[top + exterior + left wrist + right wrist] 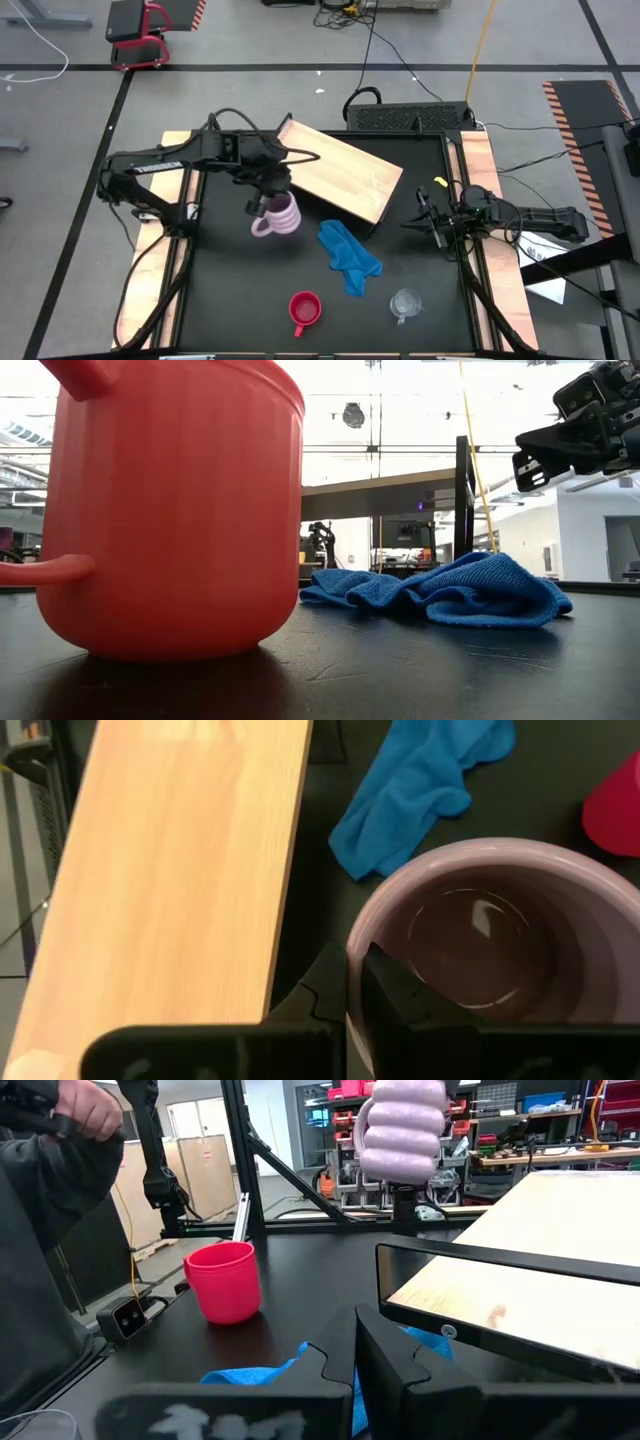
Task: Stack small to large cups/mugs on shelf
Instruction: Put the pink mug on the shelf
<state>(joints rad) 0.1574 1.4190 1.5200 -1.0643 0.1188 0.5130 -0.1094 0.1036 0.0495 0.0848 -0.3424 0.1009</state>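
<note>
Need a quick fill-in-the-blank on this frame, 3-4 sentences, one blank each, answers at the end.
1. The left hand grips the rim of the ____ mug.
2. The cloth lying on the black tabletop is ____ in colour.
3. In the high view the clear cup stands to the right of the ____ mug.
4. The right hand waits at the table's ____ edge, holding nothing.

Missing words: lilac-pink; blue; red; right

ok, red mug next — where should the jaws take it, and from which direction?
Probably by the rim, from straight above. The red mug stands upright and open-mouthed on the black tabletop, clear of the blue cloth and the clear cup, so one finger can go inside and one outside the wall. Pick the wall opposite its handle, which points toward the table's front edge.
</note>
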